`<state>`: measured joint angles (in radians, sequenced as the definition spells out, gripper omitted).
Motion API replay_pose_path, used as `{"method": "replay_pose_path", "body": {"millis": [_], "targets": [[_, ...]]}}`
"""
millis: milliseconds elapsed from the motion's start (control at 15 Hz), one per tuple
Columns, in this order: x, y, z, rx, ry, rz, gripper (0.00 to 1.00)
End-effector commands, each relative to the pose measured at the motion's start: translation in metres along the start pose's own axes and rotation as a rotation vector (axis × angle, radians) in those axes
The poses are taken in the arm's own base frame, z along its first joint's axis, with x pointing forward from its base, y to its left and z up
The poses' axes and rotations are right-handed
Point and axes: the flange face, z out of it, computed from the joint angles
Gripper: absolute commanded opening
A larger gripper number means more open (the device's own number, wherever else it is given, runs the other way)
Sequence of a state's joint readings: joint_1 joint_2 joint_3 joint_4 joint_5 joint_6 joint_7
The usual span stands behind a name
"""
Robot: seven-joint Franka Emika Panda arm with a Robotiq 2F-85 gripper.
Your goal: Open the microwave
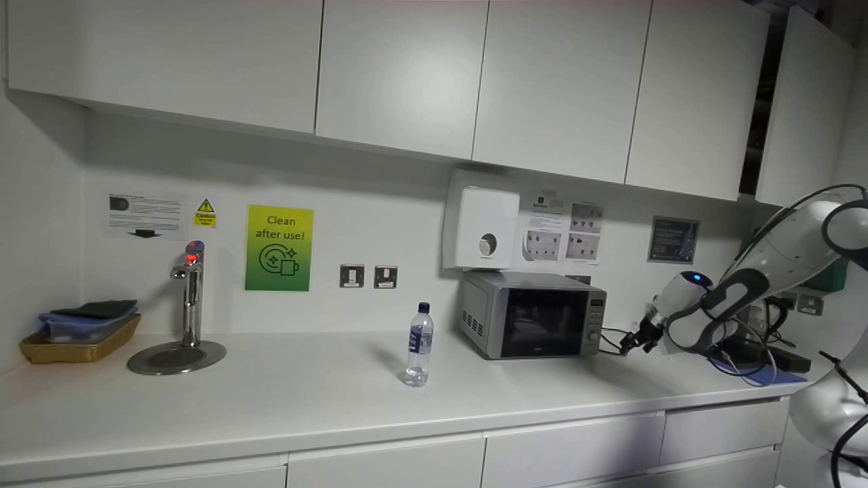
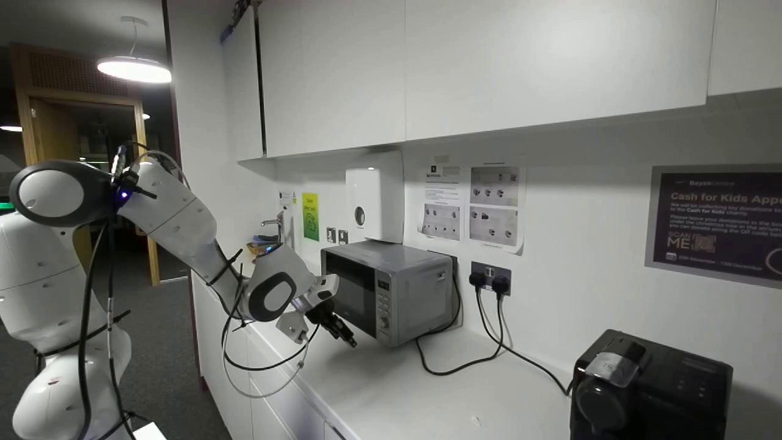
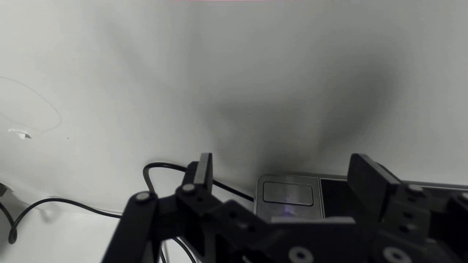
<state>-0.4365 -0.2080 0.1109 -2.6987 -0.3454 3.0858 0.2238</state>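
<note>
The silver-grey microwave [image 1: 542,318] stands on the white counter against the wall, with its dark glass door shut. In an exterior view its control panel [image 2: 383,305] with a display, buttons and a knob faces the arm. My gripper [image 1: 637,344] is just off the control-panel side of the microwave, in front of it and low over the counter; it also shows in an exterior view [image 2: 343,337]. In the wrist view my gripper [image 3: 283,157] has its fingers wide apart with nothing held. The panel's lower corner with a rectangular button [image 3: 288,193] shows between the fingers, partly hidden by the gripper body.
A water bottle [image 1: 418,349] stands on the counter beyond the microwave. A white wall dispenser [image 1: 483,227] hangs above it. Black power cables [image 2: 452,368] run along the counter to a socket. A black appliance [image 2: 650,385] stands at the near end. Cupboards [image 1: 563,88] hang overhead.
</note>
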Motion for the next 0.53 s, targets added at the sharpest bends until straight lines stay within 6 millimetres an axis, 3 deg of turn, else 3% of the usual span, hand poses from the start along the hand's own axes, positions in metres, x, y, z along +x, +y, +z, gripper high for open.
{"method": "replay_pose_path", "body": {"millis": [0, 333, 467], "targets": [[0.002, 0.033, -0.007, -0.046, 0.036, -0.006, 1.00], [0.013, 0.105, -0.009, -0.105, 0.143, -0.055, 1.00], [0.010, 0.117, -0.004, -0.106, 0.157, -0.051, 1.00]]}}
